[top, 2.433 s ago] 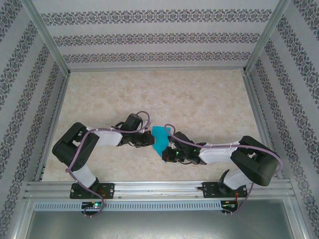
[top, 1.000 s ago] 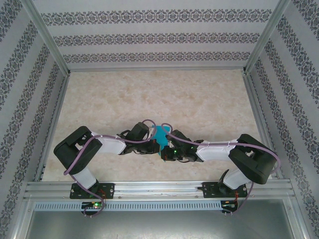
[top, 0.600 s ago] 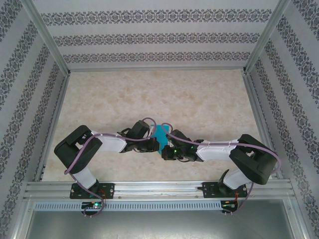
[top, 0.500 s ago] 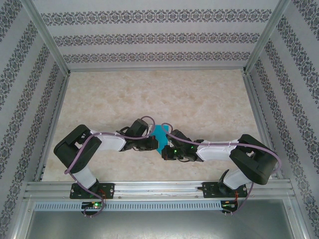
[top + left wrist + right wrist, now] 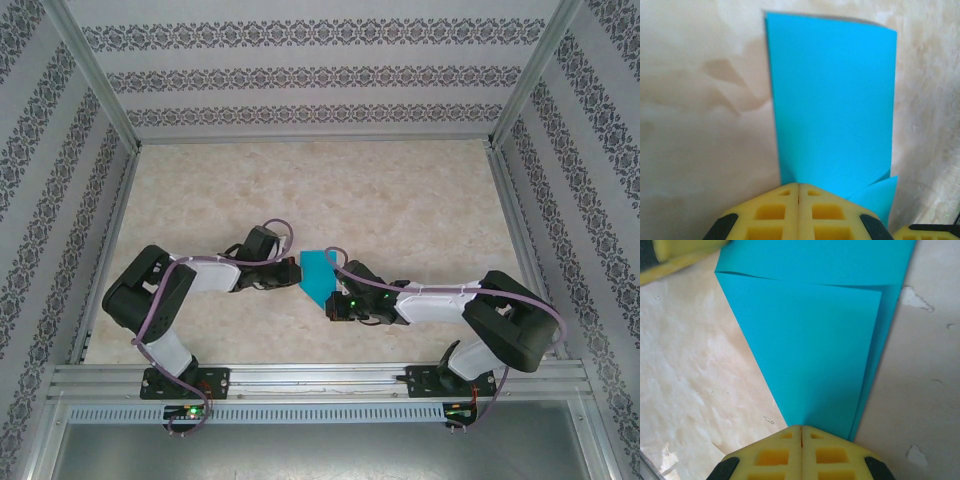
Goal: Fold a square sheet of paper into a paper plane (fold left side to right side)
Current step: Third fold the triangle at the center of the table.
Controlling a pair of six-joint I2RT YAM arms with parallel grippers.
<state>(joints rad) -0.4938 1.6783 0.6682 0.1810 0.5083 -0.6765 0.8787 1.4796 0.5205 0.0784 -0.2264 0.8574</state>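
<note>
Currently left gripper [image 5: 798,186] and right gripper [image 5: 801,428] both closed tight, tips on flat folded sheet of paper [image 5: 318,275]; grip unclear.

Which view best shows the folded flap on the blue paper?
Right wrist: the square sheet of paper sits close, its folded flap edges clear. Left wrist shows mostly a plain panel; the top view, a small patch.

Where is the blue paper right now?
In the top view the blue paper lies on the table near centre, between the left claw at its left edge and the right claw at its near tip.
</note>
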